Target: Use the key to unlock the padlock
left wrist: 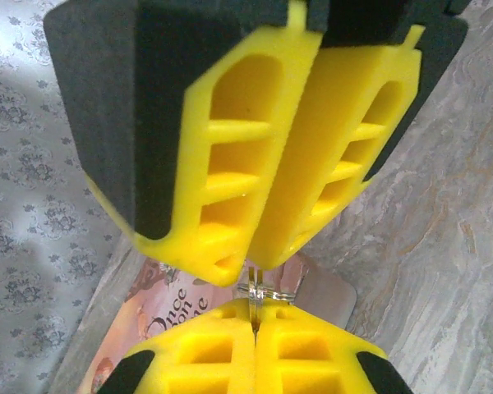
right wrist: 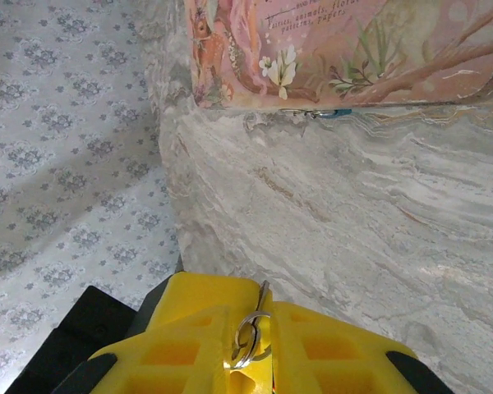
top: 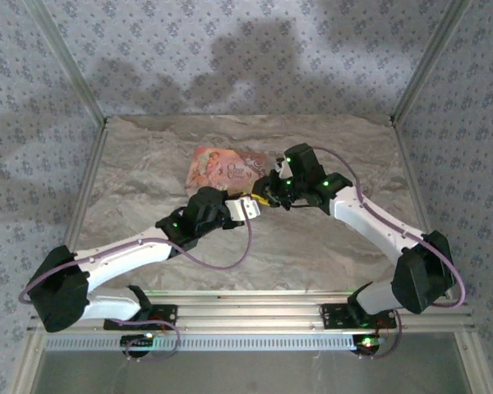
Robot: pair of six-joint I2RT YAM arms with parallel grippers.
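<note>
My left gripper has its yellow fingers pressed shut on a thin strip of the key, with the key ring lying across the fingertips. Tip to tip above it, my right gripper comes down onto the same metal. In the right wrist view the right gripper is part open at the key and its ring, the key's tip poking out. The padlock, a tiny teal bit with a silvery part, lies at the pink box's near edge. From above, both grippers meet mid-table.
A pink floral box lies flat on the marble table just beyond the two grippers. Metal frame rails run along the table's left and right sides, with patterned wall fabric behind them.
</note>
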